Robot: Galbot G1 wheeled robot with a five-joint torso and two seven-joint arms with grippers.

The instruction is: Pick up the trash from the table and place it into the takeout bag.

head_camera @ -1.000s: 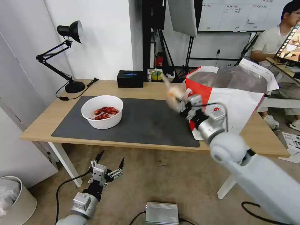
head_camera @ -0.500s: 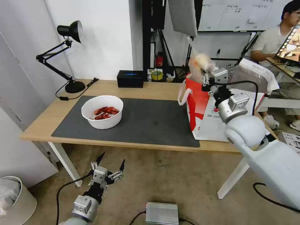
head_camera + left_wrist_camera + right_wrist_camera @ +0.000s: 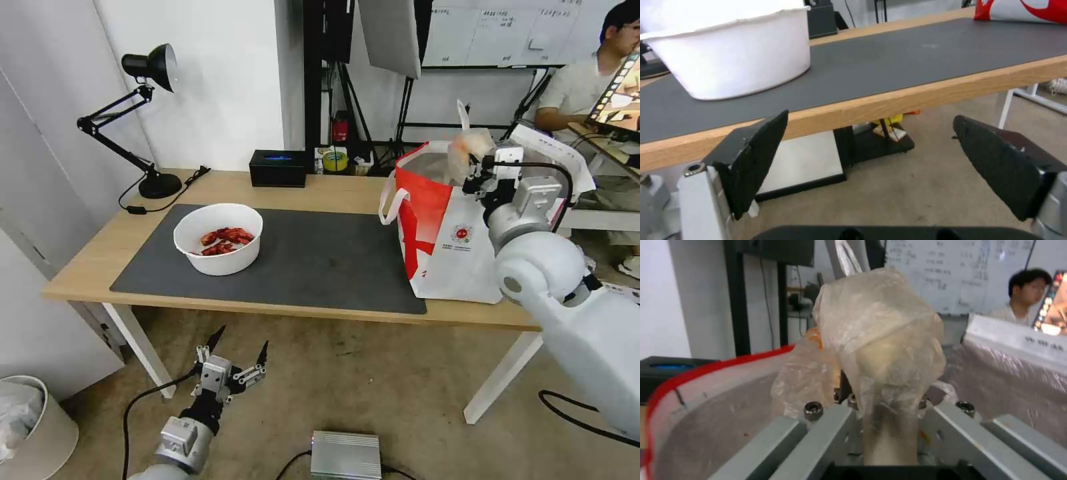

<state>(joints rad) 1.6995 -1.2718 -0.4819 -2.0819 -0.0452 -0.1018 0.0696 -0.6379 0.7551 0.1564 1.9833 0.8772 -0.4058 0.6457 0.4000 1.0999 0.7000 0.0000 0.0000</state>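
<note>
Currently, crumpled translucent plastic wrapper [image 3: 469,148] was clamped by right gripper [image 3: 479,168] above white-and-red foil-lined takeout bag [image 3: 445,233], 2 o'clock, for dropping; left gripper [image 3: 230,353] splayed, parked.

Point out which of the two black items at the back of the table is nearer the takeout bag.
The black rectangular box, near the middle of the table's back edge, is nearer the takeout bag. The black desk lamp stands at the far left corner.

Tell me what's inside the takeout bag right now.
Silver foil lining shows on the inner walls of the takeout bag. The right hand holds a crumpled translucent wad above its open mouth. The bag's bottom is hidden by its own walls.
</note>
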